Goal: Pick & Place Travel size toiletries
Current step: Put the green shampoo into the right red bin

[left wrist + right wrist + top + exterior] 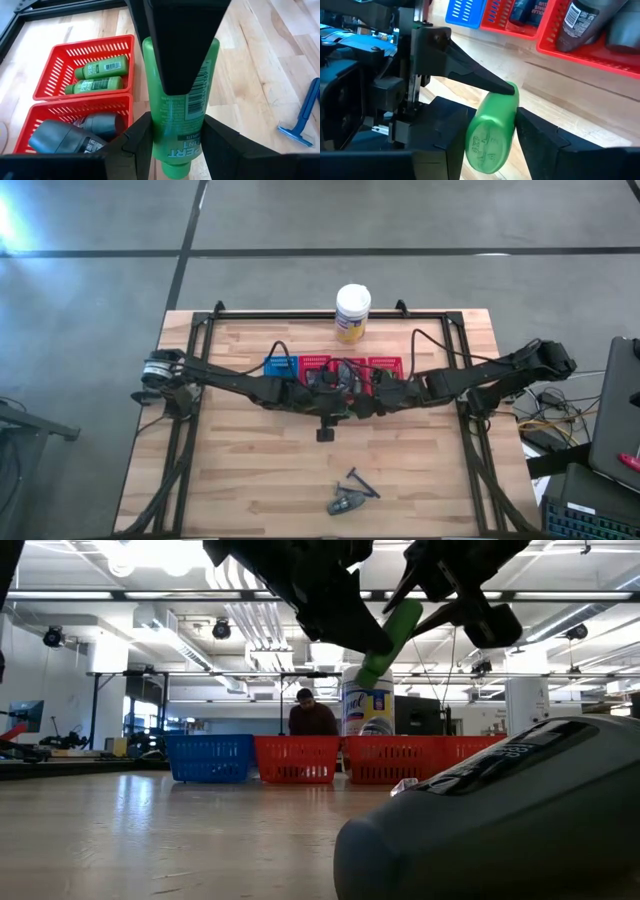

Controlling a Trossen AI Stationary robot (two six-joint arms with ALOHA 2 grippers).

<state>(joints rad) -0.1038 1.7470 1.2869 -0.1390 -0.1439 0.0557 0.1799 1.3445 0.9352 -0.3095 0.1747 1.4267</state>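
- High view: we see both arms meeting mid-tabletop before the basket row; a few toiletries lie near the front edge, with open room around.
- Low view: the green tube hangs tilted above the red baskets.
- Left wrist view: our left end effector is clamped on the tube's soft, light, slick body.
- Right wrist view: our right end effector brackets the base end; whether it grips, we cannot tell.

A bright green plastic tube carried a white barcode patch and white lettering. The slotted plastic baskets were red, apart from one blue basket. Two small green bottles lay in red. The pale wooden bench showed plank stripes. Both tools were black.
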